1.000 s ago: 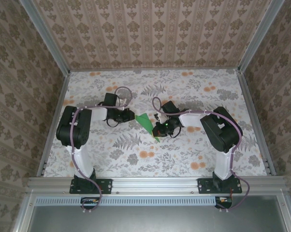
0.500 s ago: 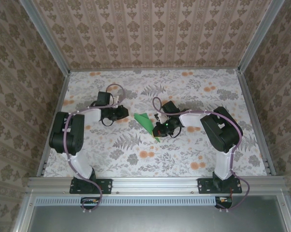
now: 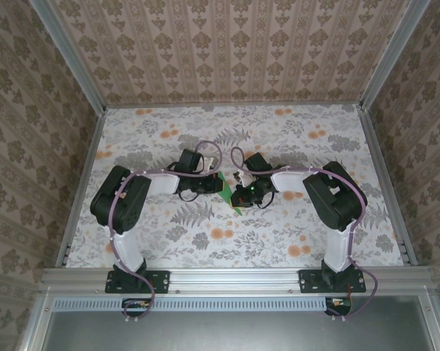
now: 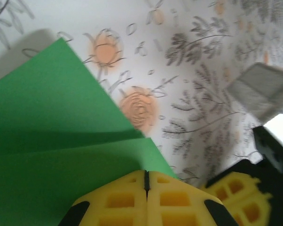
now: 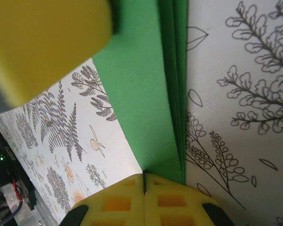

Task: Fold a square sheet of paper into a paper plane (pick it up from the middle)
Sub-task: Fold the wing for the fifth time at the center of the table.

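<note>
Both arms are reaching in toward the middle of the floral bench [image 3: 300, 139], and here is the green paper [image 3: 235, 210], lying right between them, just a sliver of it peeking out under the two wrists from above. The left end effector [image 3: 218, 184] comes in from the left and the right end effector [image 3: 237, 196] from the right, the two tips very near each other over the sheet. Down on the left wrist view, the left end effector [image 4: 145, 181] is closed, its yellow pads meeting along a thin dark seam, and the green paper [image 4: 52, 136] spreads out ahead and to the left of it, a crease line running across and a sharp corner pointing up onto the bench [image 4: 193, 70]. Whether any paper is nipped between those pads cannot be told. Over to the right wrist: the right end effector [image 5: 144, 181] is closed too, pads tight together, and the green paper [image 5: 141, 94] runs straight away from its tip, with several stacked layers showing along the right-hand edge. A blurred yellow block [image 5: 43, 42] sits close to the lens at upper left, over the paper's far end. Whether a layer is pinched here cannot be told either.
</note>
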Controlling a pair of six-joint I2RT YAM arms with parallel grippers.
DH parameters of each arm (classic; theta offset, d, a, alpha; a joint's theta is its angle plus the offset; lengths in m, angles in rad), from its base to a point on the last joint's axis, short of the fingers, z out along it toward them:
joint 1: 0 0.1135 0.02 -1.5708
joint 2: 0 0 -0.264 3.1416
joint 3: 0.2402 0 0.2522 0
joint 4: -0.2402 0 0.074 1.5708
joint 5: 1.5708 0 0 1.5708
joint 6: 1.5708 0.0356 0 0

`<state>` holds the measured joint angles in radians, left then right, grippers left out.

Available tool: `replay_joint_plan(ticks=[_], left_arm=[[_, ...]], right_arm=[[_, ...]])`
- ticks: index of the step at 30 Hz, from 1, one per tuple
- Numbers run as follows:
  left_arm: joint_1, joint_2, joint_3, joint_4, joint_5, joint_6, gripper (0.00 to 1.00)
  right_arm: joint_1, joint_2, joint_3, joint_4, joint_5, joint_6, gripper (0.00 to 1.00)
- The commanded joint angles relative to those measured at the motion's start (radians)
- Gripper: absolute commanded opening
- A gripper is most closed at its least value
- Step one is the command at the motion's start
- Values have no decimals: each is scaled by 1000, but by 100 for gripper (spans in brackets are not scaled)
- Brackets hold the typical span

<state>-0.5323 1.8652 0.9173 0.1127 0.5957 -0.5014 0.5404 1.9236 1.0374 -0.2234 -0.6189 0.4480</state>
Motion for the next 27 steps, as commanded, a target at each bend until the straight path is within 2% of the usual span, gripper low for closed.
replay_joint_plan(ticks=[1, 6, 12, 17, 23, 27], left_arm=[[11, 21, 35, -26, -28, 12, 0], [67, 54, 24, -32, -42, 41, 0], [207, 100, 26, -40, -41, 70, 0], [290, 105, 40, -53, -69, 72, 0], [333, 94, 85, -101, -69, 89, 1], [333, 25, 115, -142, -79, 76, 9]], right_arm=[[-1, 50, -61, -140, 92, 0, 0], [-2, 52, -69, -149, 96, -9, 0], [-9, 54, -84, -159, 97, -18, 0], [-11, 50, -90, -155, 92, -14, 0], [-10, 28, -80, -120, 56, 13, 0], [-10, -13, -35, -119, 51, 35, 1]])
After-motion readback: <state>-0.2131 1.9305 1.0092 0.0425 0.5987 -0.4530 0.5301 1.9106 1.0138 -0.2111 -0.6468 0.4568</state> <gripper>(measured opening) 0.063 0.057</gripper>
